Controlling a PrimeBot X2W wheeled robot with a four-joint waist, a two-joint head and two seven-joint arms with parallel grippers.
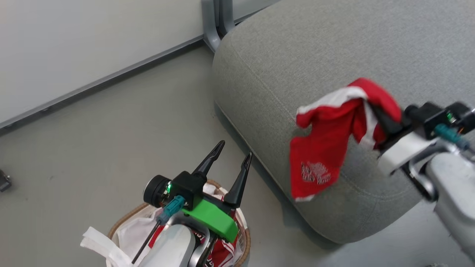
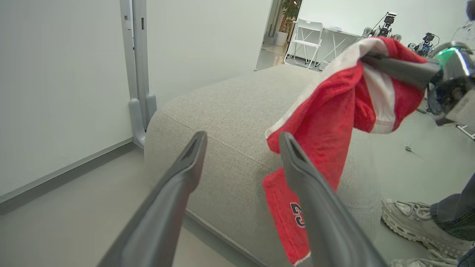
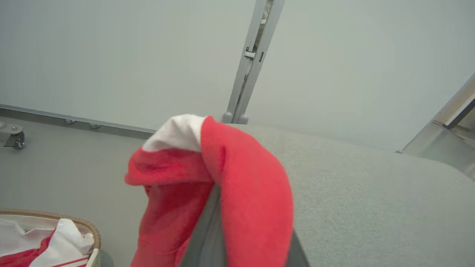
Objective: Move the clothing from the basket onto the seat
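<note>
In the head view, the left gripper point(image 1: 235, 149) hovers at 6 o'clock over the basket point(image 1: 126, 218), its two dark fingers spread apart and empty, tips pointing to 1 o'clock. More red and white clothing point(image 1: 222, 252) lies in the basket under the wrist, with a white tag on the arm's cable in front of the rim at 7 o'clock. The seat point(image 1: 297, 55) takes up the upper right. At 3 o'clock the right gripper point(image 1: 386, 126) is clamped on a red jersey point(image 1: 326, 148), which hangs over the seat's front rounded edge, white trim on top and white lettering low down.

In the left wrist view, the left gripper point(image 2: 242, 136) has its fingers wide apart with nothing between them. Beyond them the seat point(image 2: 230, 107) fills the centre. The red jersey point(image 2: 326, 122) dangles from 2 o'clock down to 5 o'clock, pinched by the right gripper point(image 2: 393, 68). A person's shoe point(image 2: 412, 218) stands on the floor at 4 o'clock.

In the right wrist view, the right gripper point(image 3: 207, 237) rises at 6 o'clock, its fingers closed and wrapped by the red jersey point(image 3: 241, 185). The seat point(image 3: 371, 193) spreads to 3 o'clock behind it. The basket point(image 3: 74, 218) sits at 8 o'clock holding clothing point(image 3: 22, 256).
</note>
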